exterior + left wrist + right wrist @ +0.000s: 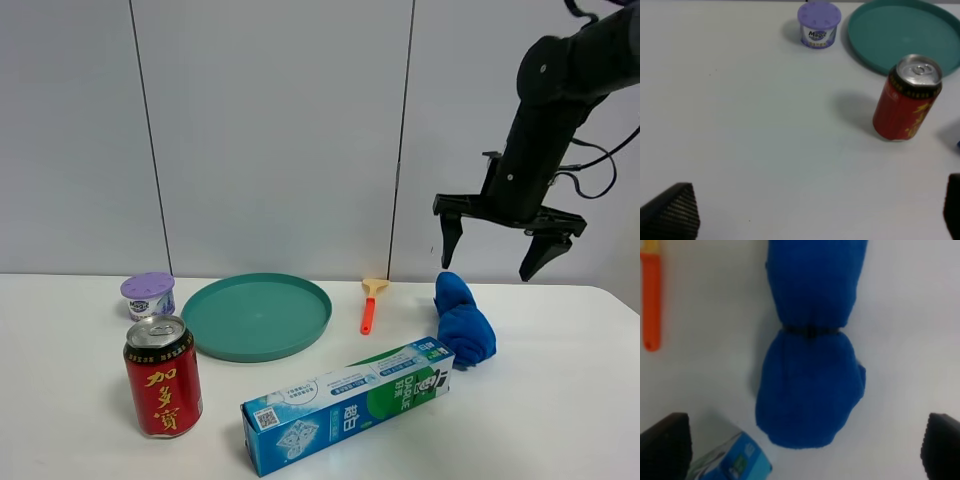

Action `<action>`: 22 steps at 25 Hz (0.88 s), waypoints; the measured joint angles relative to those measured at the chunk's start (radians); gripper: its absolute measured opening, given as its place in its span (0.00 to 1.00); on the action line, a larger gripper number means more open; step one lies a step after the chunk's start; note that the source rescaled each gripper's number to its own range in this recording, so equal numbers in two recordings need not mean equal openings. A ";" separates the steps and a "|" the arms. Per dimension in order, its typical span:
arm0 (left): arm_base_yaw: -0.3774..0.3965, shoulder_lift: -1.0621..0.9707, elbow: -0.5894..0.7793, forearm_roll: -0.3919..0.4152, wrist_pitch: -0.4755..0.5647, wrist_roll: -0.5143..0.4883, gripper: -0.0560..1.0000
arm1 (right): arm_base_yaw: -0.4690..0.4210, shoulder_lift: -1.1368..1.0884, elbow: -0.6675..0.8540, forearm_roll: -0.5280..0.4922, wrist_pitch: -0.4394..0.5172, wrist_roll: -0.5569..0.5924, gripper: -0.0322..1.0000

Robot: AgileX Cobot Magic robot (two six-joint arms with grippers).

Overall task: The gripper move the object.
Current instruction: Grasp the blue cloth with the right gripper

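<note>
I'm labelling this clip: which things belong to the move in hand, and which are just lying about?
In the job, probably, judging by where the arm hovers:
right pincer, open
blue rolled cloth beneath it

Lying about:
red can
purple tub
green plate
toothpaste box
orange-handled scraper

Bright even light, blurry wrist views

White table (560, 420) and panelled wall (270, 130) suggest a lab.
</note>
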 joint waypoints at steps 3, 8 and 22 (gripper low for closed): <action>0.000 0.000 0.000 0.000 0.000 0.000 1.00 | 0.001 0.030 -0.010 -0.017 -0.012 0.030 0.88; 0.000 0.000 0.000 0.000 0.000 0.000 1.00 | 0.001 0.065 -0.012 -0.018 -0.061 0.047 0.88; 0.000 0.000 0.000 0.000 0.000 0.000 1.00 | 0.001 0.166 -0.017 -0.018 -0.143 0.053 0.84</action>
